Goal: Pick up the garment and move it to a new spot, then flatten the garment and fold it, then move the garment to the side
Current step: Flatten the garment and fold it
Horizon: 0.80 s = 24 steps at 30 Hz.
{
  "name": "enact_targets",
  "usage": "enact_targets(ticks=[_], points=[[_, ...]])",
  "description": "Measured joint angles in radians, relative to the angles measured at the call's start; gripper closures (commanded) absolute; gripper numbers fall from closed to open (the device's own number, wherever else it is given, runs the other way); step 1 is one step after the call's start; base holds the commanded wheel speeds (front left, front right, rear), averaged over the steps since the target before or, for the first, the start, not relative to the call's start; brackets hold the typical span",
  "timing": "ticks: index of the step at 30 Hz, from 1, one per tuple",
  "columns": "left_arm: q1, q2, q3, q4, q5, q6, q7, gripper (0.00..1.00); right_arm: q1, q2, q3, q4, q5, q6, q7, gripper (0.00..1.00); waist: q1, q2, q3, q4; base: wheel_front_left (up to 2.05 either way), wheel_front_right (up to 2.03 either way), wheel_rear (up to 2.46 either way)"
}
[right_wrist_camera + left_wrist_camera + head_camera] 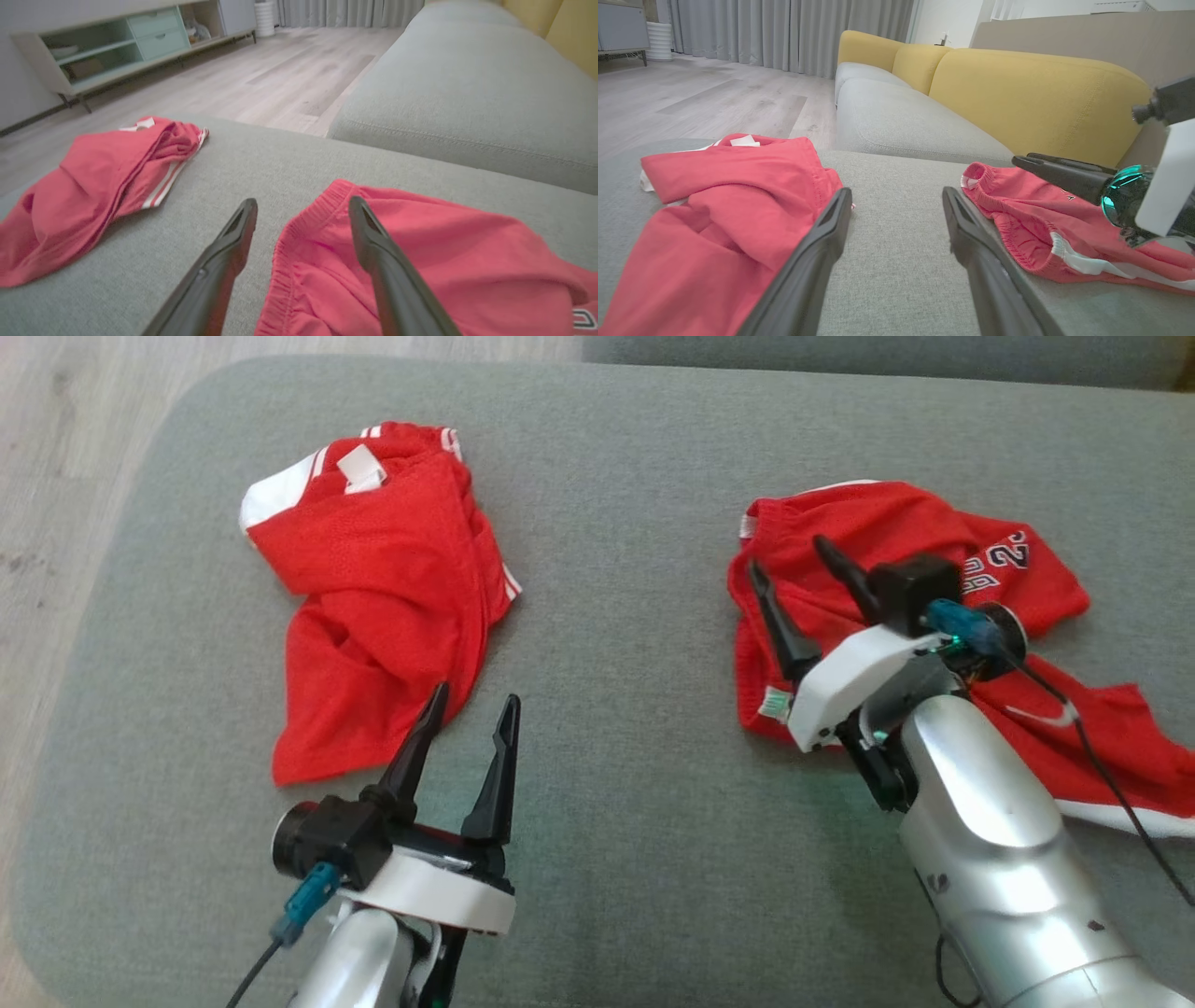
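A crumpled red garment (887, 523) with white trim and a printed number lies on the right of the grey cushion (635, 476); it also shows in the right wrist view (420, 247) and the left wrist view (1017, 210). My right gripper (789, 557) hovers open over its waistband edge, its fingers straddling the elastic hem (303, 205) with nothing held. A second red garment (383, 579) with white stripes lies bunched at the left (728, 196) (93, 182). My left gripper (474, 696) stands open and empty just right of that piece's lower edge (897, 193).
The cushion's left edge drops to a wooden floor (56, 476). Beyond the cushion lies a grey sofa seat (896, 121) with yellow back cushions (1031, 98). A low cabinet (117, 46) stands across the floor. Bare grey fabric (616, 644) separates the two red pieces.
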Motion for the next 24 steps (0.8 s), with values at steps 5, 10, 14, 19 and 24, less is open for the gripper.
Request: enact_targets(ticks=[5,10,14,19,24], points=[[0.001,0.000,0.005,-0.002,0.001,0.000,0.000,0.00,0.046,0.000,-0.055,-0.045,0.031,0.000,-0.129,0.00,0.0000,0.0000,-0.020,-0.031,0.00,0.00,0.00],[0.002,0.000,0.020,-0.004,0.015,0.000,0.000,0.00,0.187,0.000,-0.160,-0.139,0.027,0.000,-0.181,0.00,0.0000,0.0000,-0.042,-0.077,0.00,0.00,0.00],[0.002,0.000,0.026,-0.004,0.018,0.000,0.000,0.00,0.290,0.003,-0.228,-0.221,0.010,0.000,-0.192,0.00,-0.0001,0.0000,-0.055,-0.107,0.00,0.00,0.00],[0.004,0.000,0.009,0.003,0.028,0.000,0.000,0.00,0.452,0.006,-0.318,-0.291,0.007,0.000,-0.199,0.00,-0.0002,0.0000,-0.068,-0.158,0.00,0.00,0.00],[0.003,0.001,-0.014,0.011,0.047,-0.001,0.000,0.00,0.510,0.014,-0.324,-0.317,0.002,0.000,-0.199,0.00,-0.0001,0.0000,-0.064,-0.203,0.00,0.00,0.00]])
